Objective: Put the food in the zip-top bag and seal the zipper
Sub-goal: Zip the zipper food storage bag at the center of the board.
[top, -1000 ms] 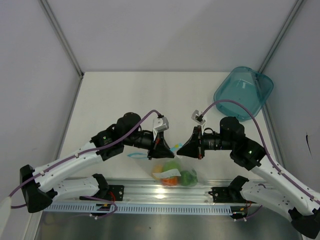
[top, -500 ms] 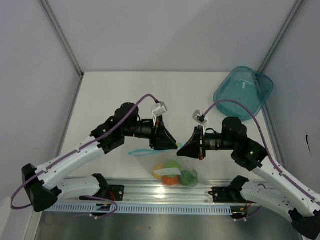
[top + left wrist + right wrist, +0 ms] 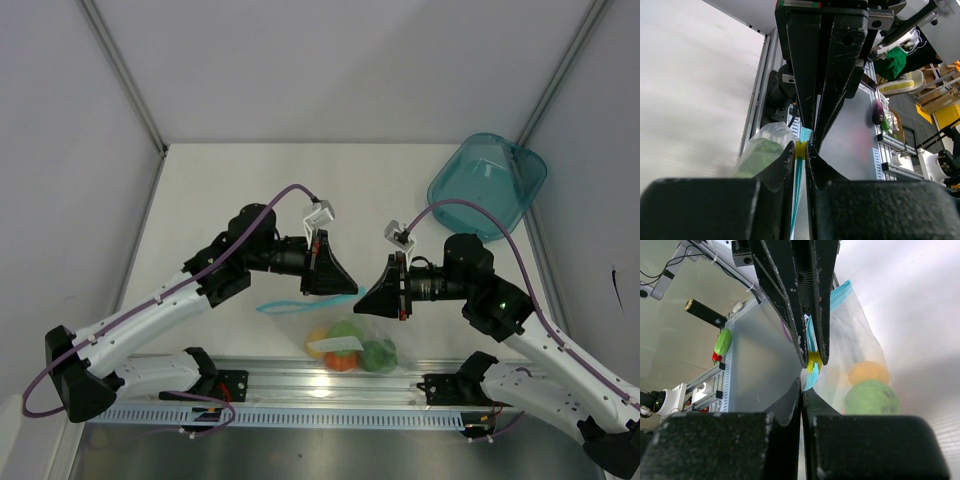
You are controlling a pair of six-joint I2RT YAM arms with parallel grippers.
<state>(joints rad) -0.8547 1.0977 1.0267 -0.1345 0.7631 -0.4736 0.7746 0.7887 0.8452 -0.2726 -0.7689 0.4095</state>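
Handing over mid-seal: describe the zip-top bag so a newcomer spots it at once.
Above the table, near the metal rail, the left gripper and right gripper meet. The zip-top bag runs from them toward the rail: clear crinkly plastic holding coloured food, unlike the rigid teal bowl.

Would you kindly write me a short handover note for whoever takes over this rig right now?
The left gripper is shut on the yellow slider of the zipper.
The right gripper is shut on the zipper just beside it, tip to tip with the left.
The zip-top bag sits by the table's near edge with all the food inside.
Done: the food is bagged.
Left: finish sealing. How much of the mouth is closed cannot be told.
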